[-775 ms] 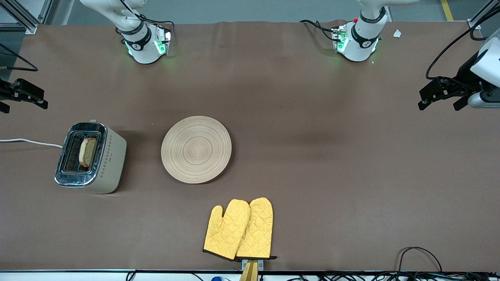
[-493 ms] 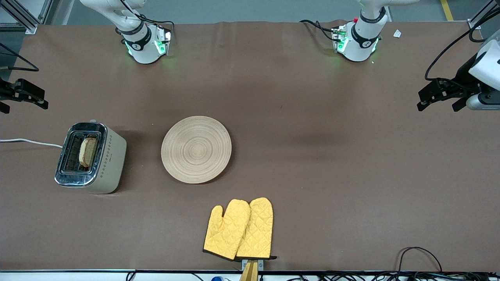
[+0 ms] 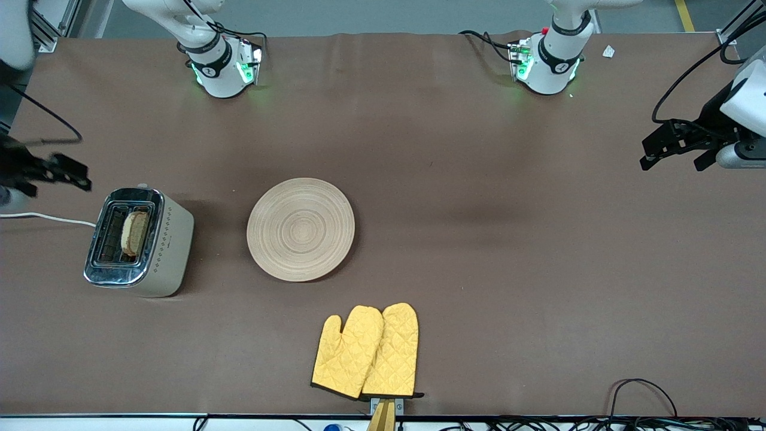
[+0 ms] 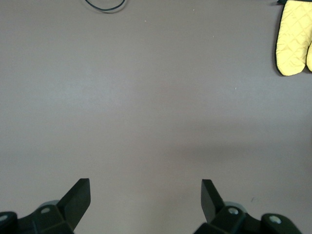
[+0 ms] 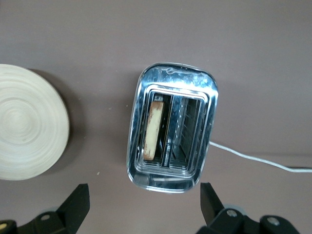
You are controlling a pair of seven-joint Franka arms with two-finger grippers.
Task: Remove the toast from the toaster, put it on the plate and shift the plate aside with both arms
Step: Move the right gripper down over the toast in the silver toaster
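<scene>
The toast (image 3: 134,232) stands upright in one slot of the silver toaster (image 3: 157,239) at the right arm's end of the table. The round wooden plate (image 3: 300,229) lies bare beside the toaster, toward the table's middle. My right gripper (image 3: 57,179) is open and empty, up in the air just off the toaster's end; in the right wrist view it (image 5: 145,195) hangs above the toaster (image 5: 170,126), the toast (image 5: 155,129) and the plate (image 5: 27,129). My left gripper (image 3: 671,163) is open and empty over bare table at the left arm's end, as the left wrist view (image 4: 145,190) shows.
A pair of yellow oven mitts (image 3: 366,352) lies nearer the front camera than the plate, at the table's edge; one shows in the left wrist view (image 4: 295,36). The toaster's white cord (image 3: 48,218) runs off the table's end. Cables (image 3: 643,395) lie at the front edge.
My right gripper has moved closer to the toaster. The left arm has barely moved. Toast, plate and mitts are as before.
</scene>
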